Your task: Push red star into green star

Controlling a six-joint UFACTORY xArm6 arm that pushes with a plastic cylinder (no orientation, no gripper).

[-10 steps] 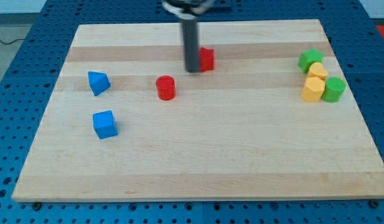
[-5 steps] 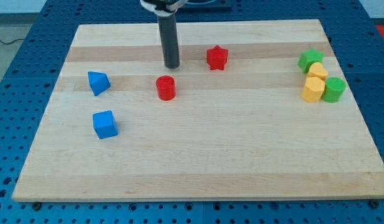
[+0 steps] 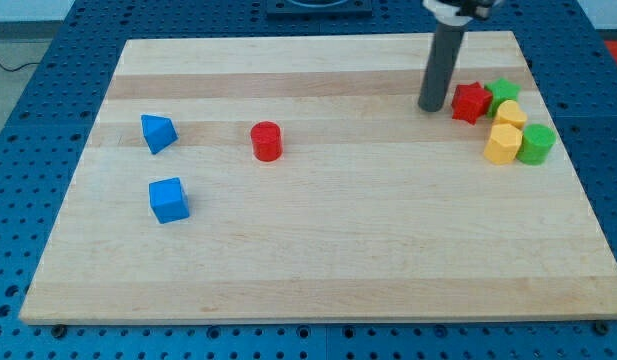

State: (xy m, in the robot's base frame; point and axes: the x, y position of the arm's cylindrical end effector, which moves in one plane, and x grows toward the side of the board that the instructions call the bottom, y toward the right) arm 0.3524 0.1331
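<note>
The red star (image 3: 471, 102) lies at the view's upper right and touches the left side of the green star (image 3: 503, 93). My tip (image 3: 431, 107) stands just left of the red star, a small gap away from it. The rod rises from the tip toward the view's top.
Two yellow blocks (image 3: 506, 135) sit below the green star, with a green cylinder (image 3: 536, 144) at their right. A red cylinder (image 3: 266, 141) stands left of centre. A blue triangular block (image 3: 158, 132) and a blue cube (image 3: 169, 199) lie at the view's left on the wooden board (image 3: 318, 260).
My tip has swept from left of centre to the upper right. The red star has slid right with it, up against the green star.
</note>
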